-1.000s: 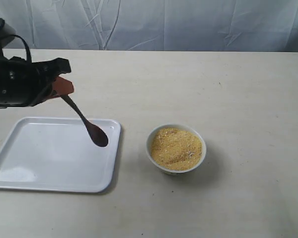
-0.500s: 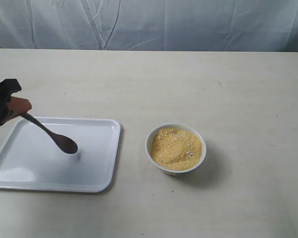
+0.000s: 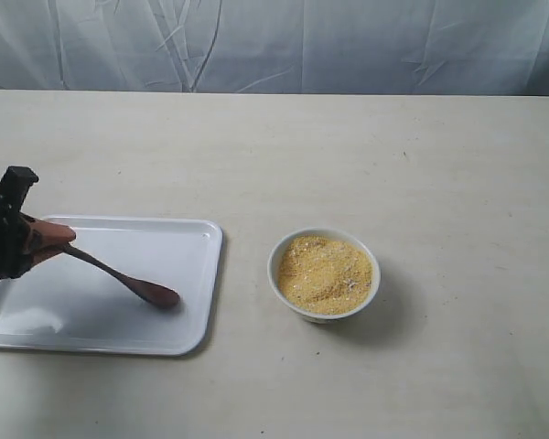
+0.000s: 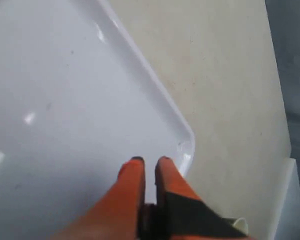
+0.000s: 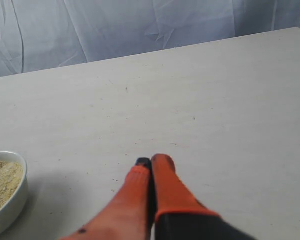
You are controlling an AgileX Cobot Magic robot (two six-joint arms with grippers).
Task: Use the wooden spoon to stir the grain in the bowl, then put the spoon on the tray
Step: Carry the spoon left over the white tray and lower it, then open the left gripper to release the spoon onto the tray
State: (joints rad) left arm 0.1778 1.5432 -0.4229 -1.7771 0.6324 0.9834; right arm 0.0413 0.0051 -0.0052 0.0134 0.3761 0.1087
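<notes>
Stir seemingly done. Left gripper fingers pinch wooden spoon handle, head beyond fingertips apparently touching tray; release pending. Right gripper fingers pressed together, empty.

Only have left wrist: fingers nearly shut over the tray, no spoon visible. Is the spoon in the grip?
Observer: Yes. The exterior view shows the left gripper holding the spoon by its handle end.
Operator: Where's the head?
Observer: The spoon slants down and its head is low over the tray floor. I can't tell if it touches.
Operator: Right arm?
Observer: The right gripper is shut and empty over the table, apart from the bowl.
</notes>
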